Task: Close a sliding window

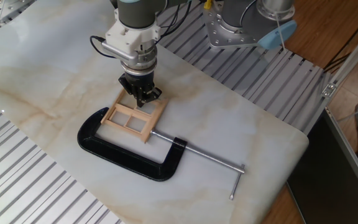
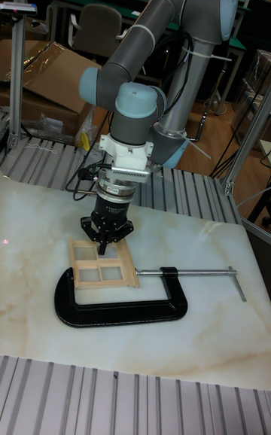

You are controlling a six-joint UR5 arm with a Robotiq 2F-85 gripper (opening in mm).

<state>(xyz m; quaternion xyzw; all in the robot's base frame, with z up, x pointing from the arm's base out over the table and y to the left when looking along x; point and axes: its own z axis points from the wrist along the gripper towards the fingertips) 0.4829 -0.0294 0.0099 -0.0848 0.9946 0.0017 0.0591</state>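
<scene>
The sliding window (image 1: 131, 119) is a small pale wooden frame with four panes, lying flat on the marble table (image 1: 247, 127). A black C-clamp holds it by its edges. My gripper (image 1: 143, 99) points straight down over the window's far edge. Its fingers are drawn together into a narrow tip that touches, or nearly touches, the wood. In the tall fixed view the window (image 2: 102, 263) lies just below the gripper (image 2: 103, 249), whose tip reaches past the upper bar of the frame. Nothing shows between the fingers.
The black C-clamp (image 1: 122, 155) curves around the window's near side, and its long steel screw (image 1: 207, 158) runs to the right. In the tall fixed view the C-clamp (image 2: 113, 313) lies in front of the window. Ribbed metal panels (image 1: 30, 186) border the marble slab.
</scene>
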